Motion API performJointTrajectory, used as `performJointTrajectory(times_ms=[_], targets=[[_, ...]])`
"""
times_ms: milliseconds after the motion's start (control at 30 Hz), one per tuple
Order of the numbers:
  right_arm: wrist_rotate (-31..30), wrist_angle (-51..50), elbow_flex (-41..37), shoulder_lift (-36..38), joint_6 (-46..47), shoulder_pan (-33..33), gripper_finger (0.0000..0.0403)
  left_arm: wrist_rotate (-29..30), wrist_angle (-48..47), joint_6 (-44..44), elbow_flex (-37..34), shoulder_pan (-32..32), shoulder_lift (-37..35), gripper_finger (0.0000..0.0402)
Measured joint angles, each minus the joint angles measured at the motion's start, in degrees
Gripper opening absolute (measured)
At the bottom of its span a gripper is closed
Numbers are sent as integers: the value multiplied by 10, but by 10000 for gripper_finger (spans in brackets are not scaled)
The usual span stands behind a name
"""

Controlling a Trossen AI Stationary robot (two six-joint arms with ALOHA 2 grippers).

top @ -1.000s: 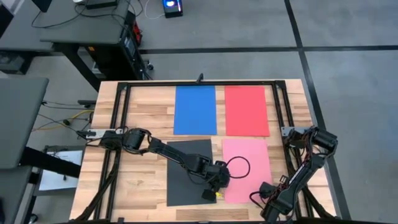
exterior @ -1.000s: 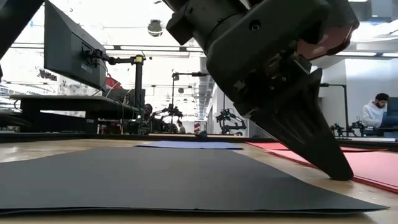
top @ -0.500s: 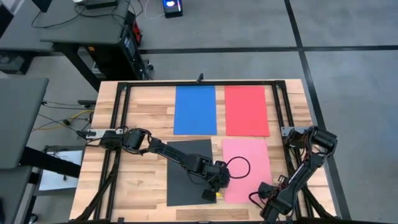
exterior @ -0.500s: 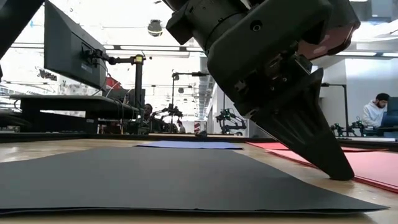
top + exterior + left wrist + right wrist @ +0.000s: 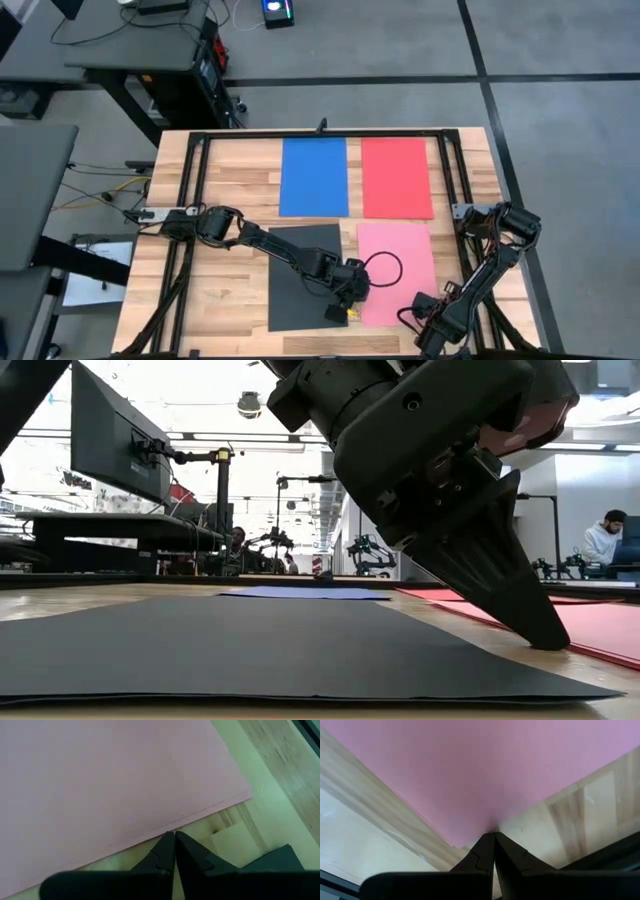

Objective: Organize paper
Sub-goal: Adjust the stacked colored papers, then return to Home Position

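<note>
Four sheets of paper lie flat on the wooden table: blue (image 5: 314, 176) and red (image 5: 396, 177) at the far side, black (image 5: 300, 285) and pink (image 5: 405, 262) at the near side. My left gripper (image 5: 350, 314) reaches over the black sheet and stands shut in the gap between the black and pink sheets, near the front edge. My right gripper (image 5: 418, 322) is shut at the pink sheet's near right corner. My left gripper sets its shut fingertips (image 5: 170, 840) against the pink sheet's left long edge (image 5: 150, 836), close to its near end. The fingers slant down from the table's left, their tip (image 5: 550, 642) down on the wood. The sheet lies flat. My right gripper puts its shut fingertips (image 5: 490, 842) on the pink sheet's near right corner (image 5: 492, 822), pointing steeply down. The sheet lies flat on the table.
A black metal frame (image 5: 190, 200) runs along the table's left, right and far sides. A cable loop (image 5: 383, 268) from the left arm hangs over the pink sheet. Bare wood (image 5: 215, 300) lies left of the black sheet. A person (image 5: 603, 540) sits far off in the room.
My right gripper has tipped slightly at the pink sheet's near right corner. The sheets lie as before.
</note>
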State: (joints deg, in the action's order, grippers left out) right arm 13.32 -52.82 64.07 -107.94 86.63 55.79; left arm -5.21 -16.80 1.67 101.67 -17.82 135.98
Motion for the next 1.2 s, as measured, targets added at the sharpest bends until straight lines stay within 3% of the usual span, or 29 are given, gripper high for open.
performJointTrajectory(times_ms=[433, 867, 1200], targets=[[-1, 6, 0, 0, -1, -3, 0, 1, 1, 2, 0, 0, 0, 0], [37, -42, 32, -2, 11, 20, 0, -1, -24, 6, 0, 3, -8, 0], [36, -111, 73, 19, 17, 27, 0, 3, -110, 15, -3, 5, -48, 0]])
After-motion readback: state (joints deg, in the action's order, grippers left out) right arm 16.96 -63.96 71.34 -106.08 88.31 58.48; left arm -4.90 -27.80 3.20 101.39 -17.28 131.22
